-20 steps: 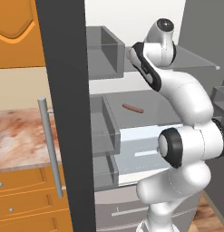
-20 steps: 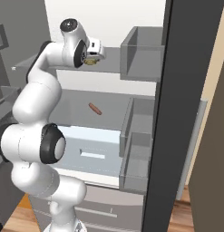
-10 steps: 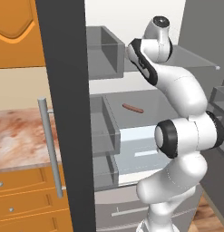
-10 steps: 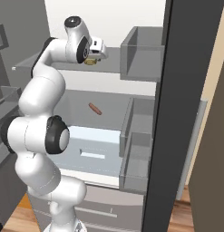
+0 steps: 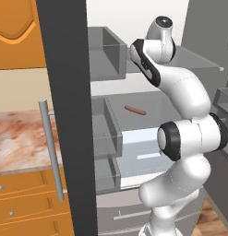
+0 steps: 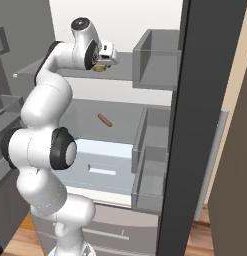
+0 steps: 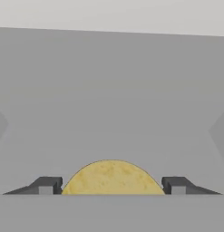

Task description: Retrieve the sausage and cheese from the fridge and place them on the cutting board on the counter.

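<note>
The fridge (image 5: 69, 115) stands open with its white interior showing. In the hand view, the pale yellow cheese (image 7: 112, 179) sits on the upper shelf (image 6: 125, 74), directly between my gripper (image 7: 112, 186). The dark fingertips (image 7: 50, 185) press against both its sides. In the right base view, the gripper (image 6: 101, 64) is at shelf height with the cheese (image 6: 99, 68) in it. The reddish-brown sausage (image 5: 135, 110) (image 6: 105, 120) lies on the glass shelf below. The marbled counter (image 5: 18, 143) is left of the fridge. The cutting board is out of view.
Grey door bins (image 5: 105, 53) (image 6: 157, 57) flank the opening on both open doors. A pale drawer (image 6: 100, 165) sits under the sausage shelf. The left door's bar handle (image 5: 51, 147) hangs in front of the orange drawers (image 5: 18, 203).
The hand has reached a little deeper along the upper shelf and the fingers have come in against the cheese. The sausage has not moved.
</note>
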